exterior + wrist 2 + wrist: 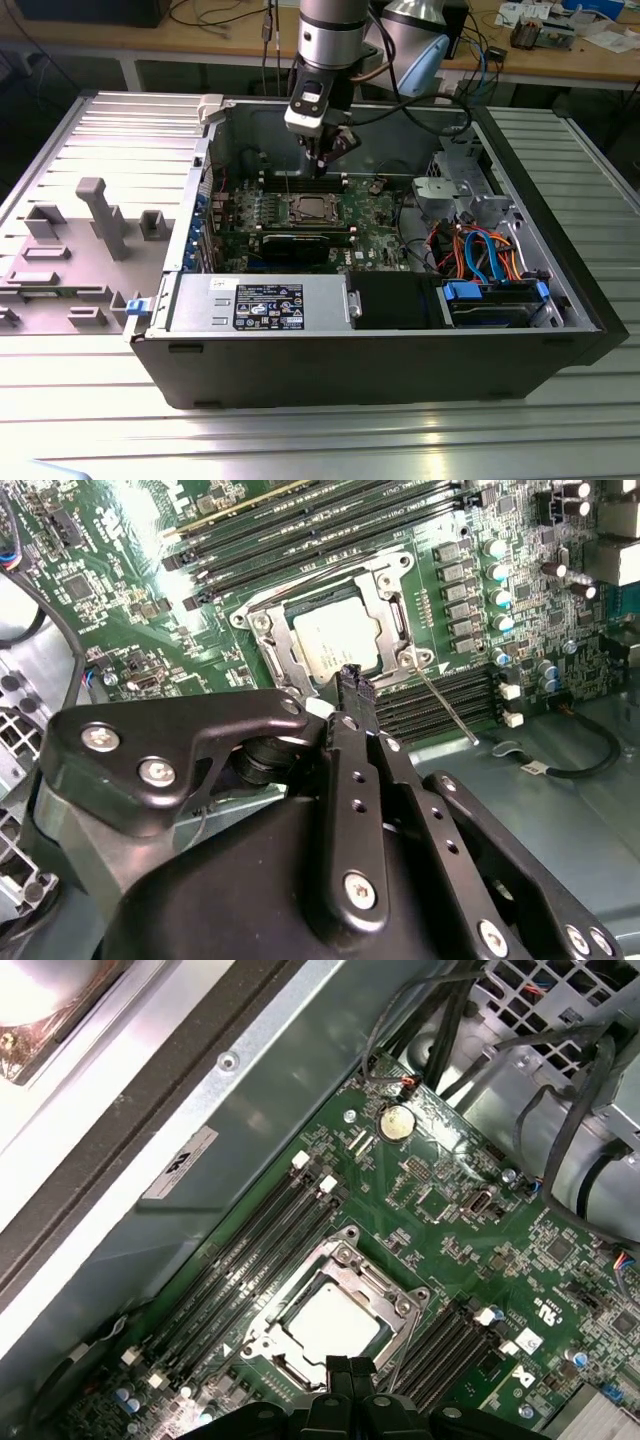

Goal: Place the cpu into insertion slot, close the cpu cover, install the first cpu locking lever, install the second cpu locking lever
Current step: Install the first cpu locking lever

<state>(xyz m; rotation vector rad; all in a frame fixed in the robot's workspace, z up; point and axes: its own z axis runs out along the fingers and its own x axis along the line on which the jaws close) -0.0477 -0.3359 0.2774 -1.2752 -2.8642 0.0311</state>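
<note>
In the exterior view the gripper, clenched on nothing, hangs at twelve o'clock from the chip; the metal frame lies flat around it.

Below me, the ribbed metal table carries two things. The open case lies on its side at the table's middle (interior facing up). Just beside it, toward the edge at the exterior view's left, lies a grey plate with upright blocks.
</note>
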